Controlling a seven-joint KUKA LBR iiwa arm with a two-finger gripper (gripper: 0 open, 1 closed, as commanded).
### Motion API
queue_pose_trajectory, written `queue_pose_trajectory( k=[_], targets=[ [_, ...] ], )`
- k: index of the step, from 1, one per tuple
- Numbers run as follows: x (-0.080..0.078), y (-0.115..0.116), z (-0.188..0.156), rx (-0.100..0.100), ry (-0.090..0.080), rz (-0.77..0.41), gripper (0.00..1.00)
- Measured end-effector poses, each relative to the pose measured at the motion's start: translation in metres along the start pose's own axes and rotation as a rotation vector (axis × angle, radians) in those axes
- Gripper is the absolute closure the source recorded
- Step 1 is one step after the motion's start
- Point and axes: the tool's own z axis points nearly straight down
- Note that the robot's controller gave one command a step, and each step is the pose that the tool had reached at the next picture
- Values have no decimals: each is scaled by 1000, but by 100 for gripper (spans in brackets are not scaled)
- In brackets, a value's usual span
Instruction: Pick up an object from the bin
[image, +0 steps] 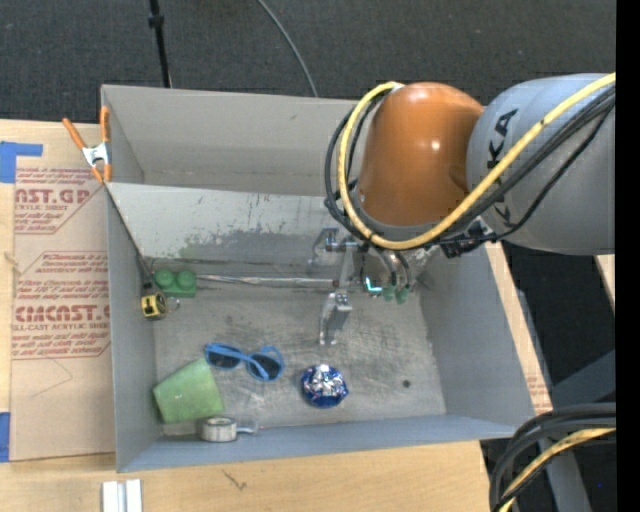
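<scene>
Overhead view of the bin. The pincer (335, 318) hangs below the arm's orange cover (420, 150), right of centre in the frame, over a bare patch of the grey metal bin (220, 130) floor. Whether it is spread or pressed together cannot be told from this angle, and nothing is seen pinched in it. Nearest to it, just below in the frame, lies a small blue-and-white patterned ball (324, 385), apart from the pincer. To the ball's left lie blue sunglasses (245, 360), lenses facing down-frame. Further out, in the lower left corner, a pale green cup (188, 392) rests on its side, with a grey tape roll (218, 430) just below it against the near wall. At the left wall, mid-frame, sit a dark green block with two round studs (175, 282) and, just beside it, what appears to be a small yellow tape measure (152, 305).
</scene>
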Motion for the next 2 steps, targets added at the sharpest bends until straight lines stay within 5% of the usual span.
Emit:
queue_pose_trajectory(
  k=[1,2],
  targets=[
    [52,-6,154,0,-19,-263,0],
    [10,51,153,1,-11,-330,0]
  ],
)
